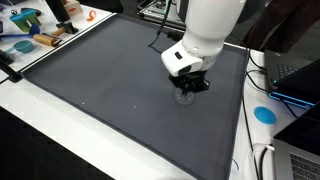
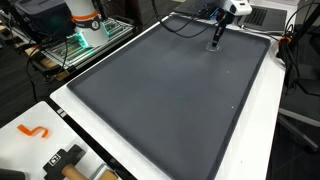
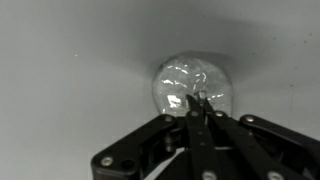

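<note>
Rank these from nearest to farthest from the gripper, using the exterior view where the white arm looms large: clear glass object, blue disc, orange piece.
1. Clear glass object: directly under the gripper, at its fingertips.
2. Blue disc: off to the side, just past the edge of the mat.
3. Orange piece: beyond the mat's far corner, among the clutter there.
</note>
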Robot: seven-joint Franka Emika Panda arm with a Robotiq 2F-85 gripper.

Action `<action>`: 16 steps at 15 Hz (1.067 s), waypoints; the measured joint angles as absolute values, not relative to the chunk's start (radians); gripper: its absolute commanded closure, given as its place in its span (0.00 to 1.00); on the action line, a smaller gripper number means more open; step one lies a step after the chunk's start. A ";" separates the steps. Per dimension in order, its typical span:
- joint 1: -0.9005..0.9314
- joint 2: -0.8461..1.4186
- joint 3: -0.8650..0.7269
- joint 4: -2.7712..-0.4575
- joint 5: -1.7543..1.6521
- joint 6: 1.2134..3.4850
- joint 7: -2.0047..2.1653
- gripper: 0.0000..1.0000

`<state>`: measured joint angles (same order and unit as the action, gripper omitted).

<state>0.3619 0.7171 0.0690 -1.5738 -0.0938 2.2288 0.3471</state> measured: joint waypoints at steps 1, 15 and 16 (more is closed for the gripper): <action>0.362 0.717 0.069 -1.574 -0.093 2.229 0.347 0.99; 0.362 0.718 0.070 -1.571 -0.091 2.229 0.347 0.58; 0.362 0.718 0.070 -1.571 -0.091 2.229 0.347 0.51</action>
<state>0.3617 0.7184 0.0700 -1.5711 -0.0905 2.2287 0.3471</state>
